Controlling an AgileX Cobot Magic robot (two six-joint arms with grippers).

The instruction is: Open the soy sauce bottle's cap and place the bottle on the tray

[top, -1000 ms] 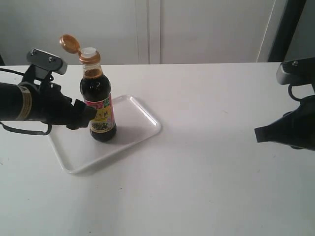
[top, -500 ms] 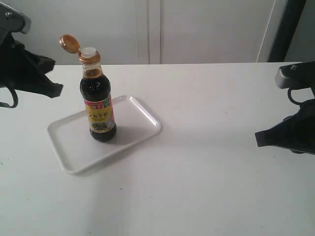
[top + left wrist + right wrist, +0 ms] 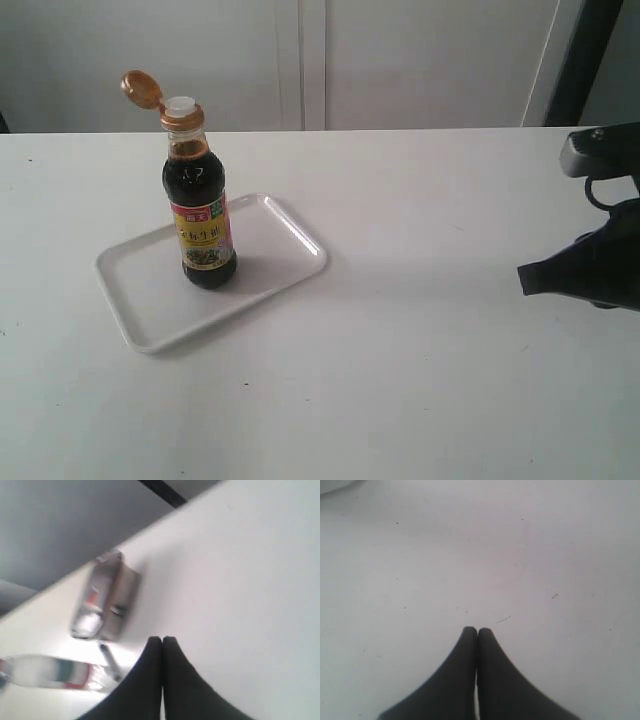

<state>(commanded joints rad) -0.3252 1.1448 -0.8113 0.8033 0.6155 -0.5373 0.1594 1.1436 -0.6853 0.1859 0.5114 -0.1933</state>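
Bottle [image 3: 199, 210] stands upright in the tray [image 3: 140, 320], left of frame, cap [image 3: 141, 89] flipped open. Both pincers, left [image 3: 162, 641] and right [image 3: 477, 630], are pressed together, empty.

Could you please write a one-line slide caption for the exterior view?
Soy sauce bottle standing upright on the white tray, cap flipped open; right hand shut, off to the side.

White table [image 3: 420, 380] fills most of exterior frame. White tray [image 3: 140, 300] lies flat on it, left of centre. Remaining surface shows only few small dark specks.
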